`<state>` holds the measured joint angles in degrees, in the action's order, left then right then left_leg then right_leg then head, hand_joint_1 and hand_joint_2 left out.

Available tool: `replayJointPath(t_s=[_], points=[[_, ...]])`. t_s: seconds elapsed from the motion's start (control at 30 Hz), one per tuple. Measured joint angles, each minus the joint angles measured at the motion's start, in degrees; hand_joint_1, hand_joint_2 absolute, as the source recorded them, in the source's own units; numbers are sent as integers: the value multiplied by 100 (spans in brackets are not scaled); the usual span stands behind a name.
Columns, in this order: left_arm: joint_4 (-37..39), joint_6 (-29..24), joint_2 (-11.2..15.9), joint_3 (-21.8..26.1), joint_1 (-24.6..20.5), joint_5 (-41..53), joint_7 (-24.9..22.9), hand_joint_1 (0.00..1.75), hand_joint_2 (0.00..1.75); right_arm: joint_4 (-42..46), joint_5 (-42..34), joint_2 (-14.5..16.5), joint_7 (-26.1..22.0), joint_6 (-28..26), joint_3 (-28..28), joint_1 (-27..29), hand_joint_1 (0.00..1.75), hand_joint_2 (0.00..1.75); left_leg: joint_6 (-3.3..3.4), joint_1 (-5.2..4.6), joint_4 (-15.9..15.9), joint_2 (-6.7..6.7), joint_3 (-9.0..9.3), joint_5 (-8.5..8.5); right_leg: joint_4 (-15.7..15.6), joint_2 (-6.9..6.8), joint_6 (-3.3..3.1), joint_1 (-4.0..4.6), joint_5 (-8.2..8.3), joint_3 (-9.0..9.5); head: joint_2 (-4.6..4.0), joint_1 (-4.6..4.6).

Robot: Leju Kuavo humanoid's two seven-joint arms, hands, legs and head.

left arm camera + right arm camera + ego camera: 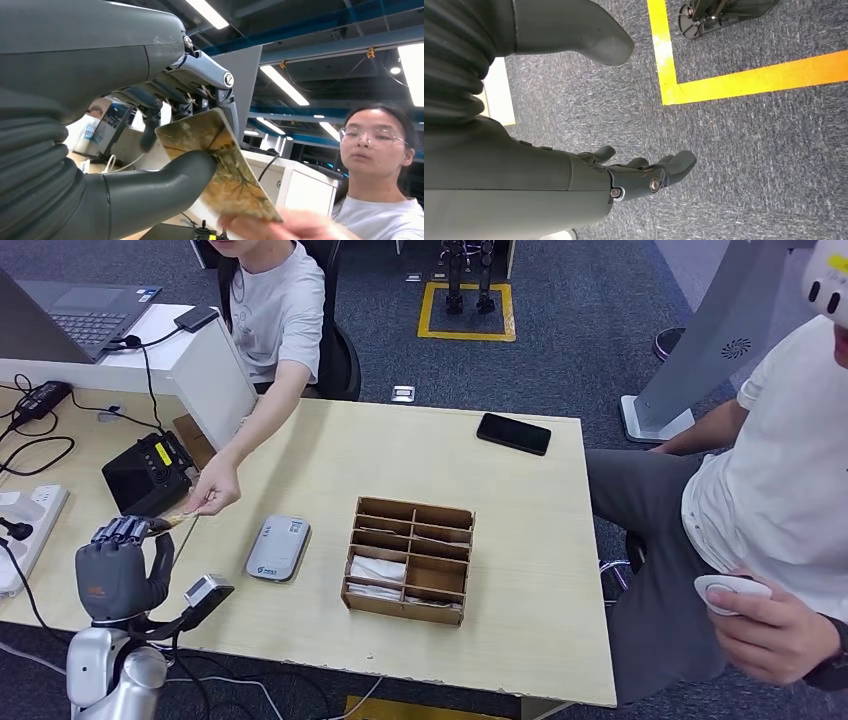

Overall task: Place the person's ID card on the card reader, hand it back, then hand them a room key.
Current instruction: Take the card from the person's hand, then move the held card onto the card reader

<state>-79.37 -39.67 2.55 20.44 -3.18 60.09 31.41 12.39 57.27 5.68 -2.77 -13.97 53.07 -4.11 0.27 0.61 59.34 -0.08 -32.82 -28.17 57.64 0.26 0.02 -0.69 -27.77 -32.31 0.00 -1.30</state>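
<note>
Grey fingers and thumb of the left hand (122, 565) were clamped on the ID card (220, 165) — the left wrist view showed the thumb pressed flat against one face and the darker fingers behind the other. The card stuck out past the fingertips, its long axis running away from the hand toward the person's hand (213, 488), which pinched its far end at the left edge of the wooden table (520, 540). So both held it at once, card bridging the two! Which step this was, I couldn't be sure: either the card was being received or handed back. Either way the card reader (278, 547) lay just beside, to the right of the left hand, flat on the table. Beyond it sat the wooden compartment box (409, 560), where white cards lay in a front-left slot. The right hand (644, 175) hung low over the carpet, fingers loosely extended, holding nothing, well apart from the action.
</note>
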Motion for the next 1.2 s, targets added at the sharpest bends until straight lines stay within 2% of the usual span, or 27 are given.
replayJointPath(t_s=[0.27, 0.43, 0.5, 0.67, 0.8, 0.97, 1.2], points=[[46, 0, 34, -18, 5, -200, 1, 175, 175, 0, 10, 6, -2, 0, 2, -12, 0, 175, 0, 0, 0, 0, 0, 0, 0, 0, 0, 0, 0, 0, 0, 1], [45, 171, 154, -288, 74, -1230, 3, 175, 175, 0, 80, 14, -9, 0, 33, -18, 0, 175, 0, 0, 0, -1, 0, 0, 0, 0, 0, 0, 0, 0, 0, -1], [35, 616, 177, -410, 88, -1847, -56, 175, 175, 0, 104, 17, -9, -1, 66, -21, 0, 175, 0, 0, 0, -2, 0, 0, 0, -1, 0, 0, 0, -1, 0, 0], [-85, 2559, 162, -702, 69, -3694, -584, 175, 175, 0, 85, 39, 2, -25, 177, -23, 0, 175, 0, 0, 1, -1, 1, 1, 0, 0, 1, 0, 1, -1, 0, 1], [-197, 3397, 130, -896, 30, -4766, -1176, 175, 175, 0, 95, 67, 4, -28, 256, -22, 0, 175, 0, -1, 2, 0, 1, 1, 0, 1, 1, 0, 2, -1, 0, 1], [-182, 3660, 113, -1079, -9, -5180, -1544, 175, 175, 0, 114, 95, 6, -49, 295, -23, 0, 175, 0, -1, 3, 1, 0, 1, 0, 1, 1, 0, 1, -3, 0, 0], [-80, 3498, 73, -1346, -101, -5027, -1622, 175, 175, 0, 130, 108, 6, -79, 327, -23, 0, 175, 0, -1, 3, 1, 0, 1, 0, 1, 1, 0, 1, -4, 0, 1]])
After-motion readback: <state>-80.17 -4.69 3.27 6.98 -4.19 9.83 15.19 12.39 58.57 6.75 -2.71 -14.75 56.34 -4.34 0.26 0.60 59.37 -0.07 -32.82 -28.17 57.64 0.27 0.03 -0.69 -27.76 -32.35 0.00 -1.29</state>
